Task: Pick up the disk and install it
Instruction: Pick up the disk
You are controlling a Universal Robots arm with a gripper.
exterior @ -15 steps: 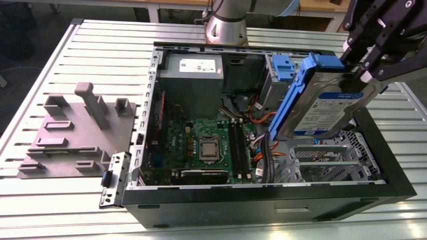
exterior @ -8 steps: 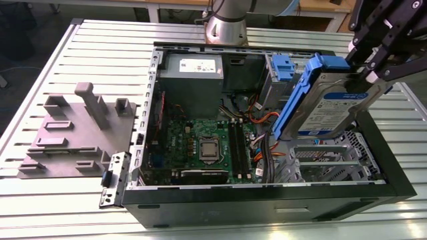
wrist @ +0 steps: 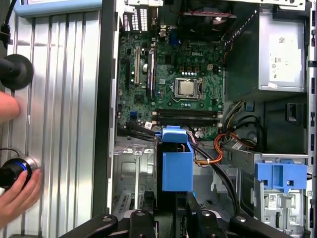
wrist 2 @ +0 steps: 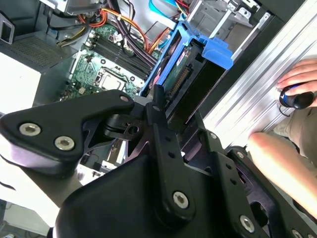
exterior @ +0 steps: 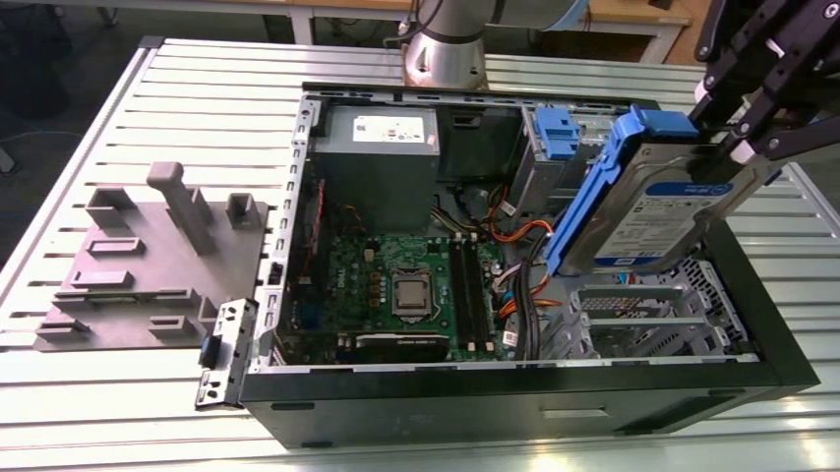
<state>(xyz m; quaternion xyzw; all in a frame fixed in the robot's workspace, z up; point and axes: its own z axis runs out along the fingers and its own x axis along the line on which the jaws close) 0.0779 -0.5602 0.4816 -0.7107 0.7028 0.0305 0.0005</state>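
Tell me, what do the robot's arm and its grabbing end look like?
The arm is a round silver-grey metal column. The gripper is matte black, built of flat jointed bars pinned with silver screws; its fingers are slim black links.

Table (exterior: 157, 108): slatted silver-grey metal, grooves running along its length
Computer case (exterior: 525, 398): black tower on its side on the slats, open face up, towards the exterior view's right
Fixture plate (exterior: 132, 265): flat, grey, with upright blocks, just beside the case on the exterior view's left
Arm base (exterior: 444, 54): round metal column at the far edge, behind the case
Hand (wrist: 17, 193): a person's, on the slats beside the case in the first wrist view, around a small black knob (wrist: 11, 172)
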